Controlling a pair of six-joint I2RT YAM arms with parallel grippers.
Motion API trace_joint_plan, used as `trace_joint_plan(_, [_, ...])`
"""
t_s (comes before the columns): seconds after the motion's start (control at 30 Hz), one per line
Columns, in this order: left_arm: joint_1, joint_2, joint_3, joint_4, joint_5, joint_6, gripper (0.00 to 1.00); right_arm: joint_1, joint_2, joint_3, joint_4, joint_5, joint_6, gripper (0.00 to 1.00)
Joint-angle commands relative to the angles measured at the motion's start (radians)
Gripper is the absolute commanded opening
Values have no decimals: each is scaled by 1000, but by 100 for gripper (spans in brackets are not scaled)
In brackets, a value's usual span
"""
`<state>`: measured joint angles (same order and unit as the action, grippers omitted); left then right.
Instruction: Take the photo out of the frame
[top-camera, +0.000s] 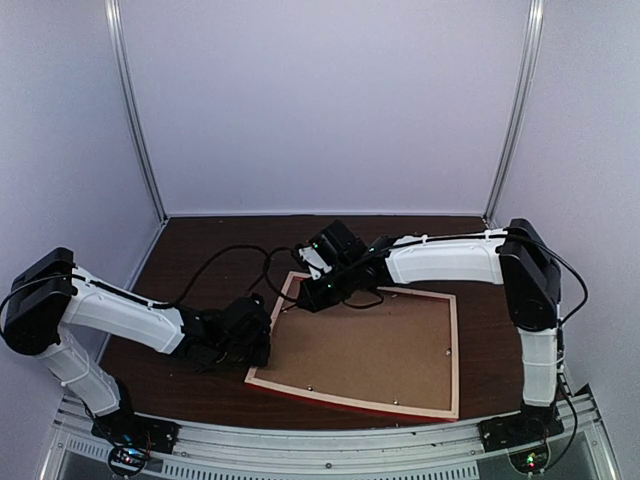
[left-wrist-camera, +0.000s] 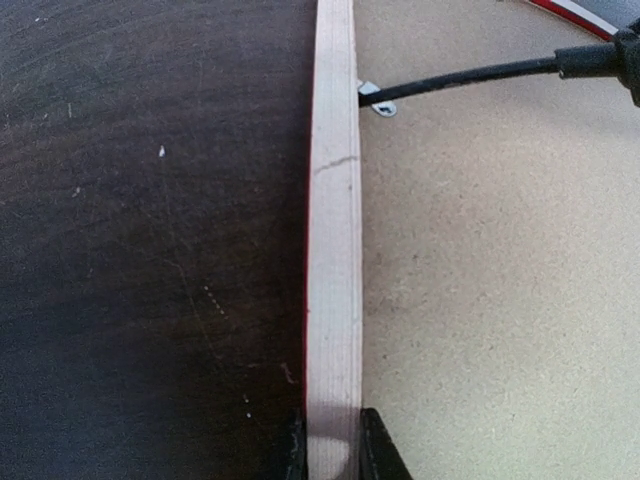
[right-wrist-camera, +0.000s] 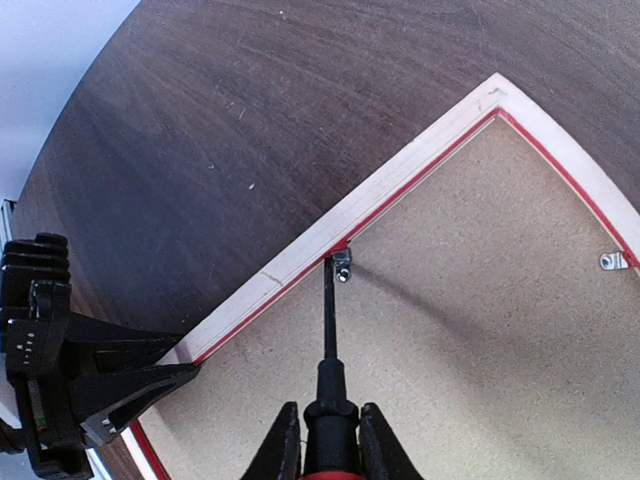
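The frame (top-camera: 452, 350) lies face down on the dark table, pale wood rim up, red showing at its edges. The brown backing board (top-camera: 370, 345) fills it, so the photo is hidden. My left gripper (top-camera: 262, 340) is shut on the frame's left rail (left-wrist-camera: 333, 250), one finger on each side. My right gripper (top-camera: 325, 290) is shut on a screwdriver (right-wrist-camera: 329, 400) with a black shaft and red handle. Its tip touches a small metal clip (right-wrist-camera: 343, 265) at the inside of the left rail. The same clip (left-wrist-camera: 377, 98) shows in the left wrist view.
Another metal clip (right-wrist-camera: 612, 262) sits on the far rail near the frame's corner (right-wrist-camera: 497, 92). Small clips dot the right (top-camera: 444, 350) and near rails. Dark wood table (top-camera: 200, 260) surrounds the frame; white walls and metal posts enclose the back.
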<state>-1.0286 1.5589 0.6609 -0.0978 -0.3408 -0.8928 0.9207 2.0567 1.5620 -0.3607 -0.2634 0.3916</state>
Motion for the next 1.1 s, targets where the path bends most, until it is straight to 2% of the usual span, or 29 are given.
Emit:
trace_joint_plan(0.0, [6,27,-41,-41,17,-2,11,3,22,34,-32,93,-6,0])
trace_joint_plan(0.27, [6,25,-44,-39,16,-5,10,1,26,51,-69,156,-9,0])
trace_joint_plan(0.53, [6,26,-44,-35,16,-5,10,3,15,23,-28,46,6,0])
trace_joint_plan(0.8, [5,27,-43,-33,17,-3,10,3,-31,24,-7,56,12,0])
trace_joint_plan(1.07, [6,26,-44,-30,15,-1,10,4,1,43,-24,10,30,0])
